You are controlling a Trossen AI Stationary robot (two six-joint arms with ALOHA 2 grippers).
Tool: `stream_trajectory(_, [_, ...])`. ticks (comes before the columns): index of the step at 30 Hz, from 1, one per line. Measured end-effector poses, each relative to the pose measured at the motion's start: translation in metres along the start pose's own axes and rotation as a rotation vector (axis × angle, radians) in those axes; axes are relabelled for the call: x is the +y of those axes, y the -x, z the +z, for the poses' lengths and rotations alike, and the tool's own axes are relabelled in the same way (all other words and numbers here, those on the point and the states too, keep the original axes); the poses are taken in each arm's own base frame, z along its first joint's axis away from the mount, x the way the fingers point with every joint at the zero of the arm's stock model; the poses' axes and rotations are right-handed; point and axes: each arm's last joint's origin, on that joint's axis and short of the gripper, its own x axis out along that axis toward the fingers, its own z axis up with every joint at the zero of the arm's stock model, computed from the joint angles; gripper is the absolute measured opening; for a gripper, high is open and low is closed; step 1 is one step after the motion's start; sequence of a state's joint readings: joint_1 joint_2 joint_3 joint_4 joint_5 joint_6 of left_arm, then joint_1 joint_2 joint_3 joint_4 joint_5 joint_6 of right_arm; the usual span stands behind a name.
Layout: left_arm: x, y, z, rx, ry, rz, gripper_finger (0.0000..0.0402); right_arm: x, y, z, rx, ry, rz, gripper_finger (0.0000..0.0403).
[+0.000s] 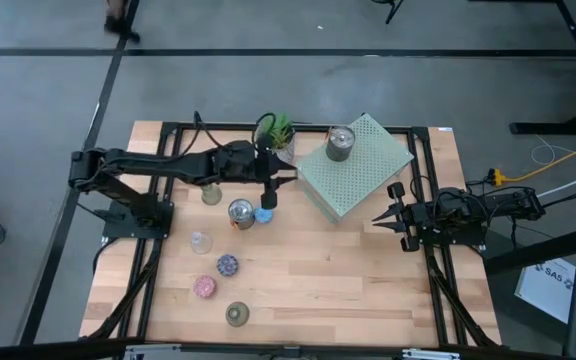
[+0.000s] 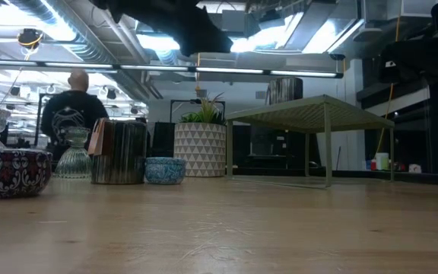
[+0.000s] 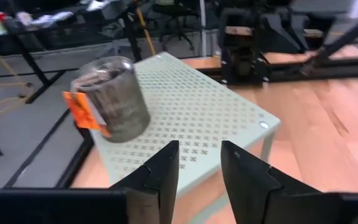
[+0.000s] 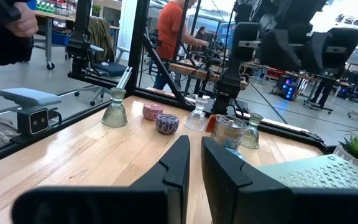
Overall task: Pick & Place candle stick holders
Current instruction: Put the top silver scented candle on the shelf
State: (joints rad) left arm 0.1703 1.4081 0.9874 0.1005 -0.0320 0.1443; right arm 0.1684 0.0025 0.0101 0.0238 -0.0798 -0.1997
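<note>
One shiny silver holder, with an orange tag, stands upright on the pale green perforated slab. My left gripper hovers open just off the slab's left edge, pointing at it, with nothing between its fingers. On the wood to the left stand a second silver holder, a blue one, a clear glass one, a purple mosaic one, a pink one and an olive-gold one. My right gripper waits shut by the table's right edge.
A green plant in a white patterned pot stands at the far edge, close to my left gripper and the slab's left corner. Another small glass holder sits under the left arm. The slab stands on thin legs. People are in the room behind.
</note>
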Motion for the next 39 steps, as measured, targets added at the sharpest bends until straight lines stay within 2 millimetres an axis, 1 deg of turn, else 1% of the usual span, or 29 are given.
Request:
stream_trajectory(6, [-0.001, -0.008, -0.006, 0.023, -0.022, -0.005, 0.0160, 0.000, 0.000, 0.000, 0.000, 0.000, 0.000, 0.0043])
stream_trajectory(10, [-0.010, -0.019, -0.011, 0.019, -0.068, -0.014, 0.0186, 0.000, 0.000, 0.000, 0.000, 0.000, 0.000, 0.0043])
stream_trajectory(13, [-0.018, -0.029, -0.016, 0.037, -0.107, 0.020, 0.0196, 0.000, 0.000, 0.000, 0.000, 0.000, 0.000, 0.0043])
stream_trajectory(16, [-0.023, -0.038, -0.016, 0.048, -0.117, 0.098, 0.0197, 0.000, 0.000, 0.000, 0.000, 0.000, 0.000, 0.0043])
stream_trajectory(19, [-0.022, -0.048, -0.008, 0.028, -0.113, 0.183, 0.0190, 0.000, 0.000, 0.000, 0.000, 0.000, 0.000, 0.0044])
stream_trajectory(22, [-0.013, -0.061, -0.003, 0.041, -0.071, 0.257, 0.0180, 0.000, 0.000, 0.000, 0.000, 0.000, 0.000, 0.0044])
stream_trajectory(27, [-0.002, -0.088, 0.007, 0.052, -0.035, 0.270, 0.0168, 0.000, 0.000, 0.000, 0.000, 0.000, 0.000, 0.0044])
stream_trajectory(31, [0.005, -0.109, 0.008, 0.084, -0.034, 0.269, 0.0156, 0.000, 0.000, 0.000, 0.000, 0.000, 0.000, 0.0044])
stream_trajectory(35, [0.014, -0.125, 0.008, 0.100, -0.004, 0.289, 0.0131, 0.000, 0.000, 0.000, 0.000, 0.000, 0.000, 0.0044])
stream_trajectory(39, [0.024, -0.133, 0.002, 0.135, 0.019, 0.306, 0.0102, 0.000, 0.000, 0.000, 0.000, 0.000, 0.000, 0.0044])
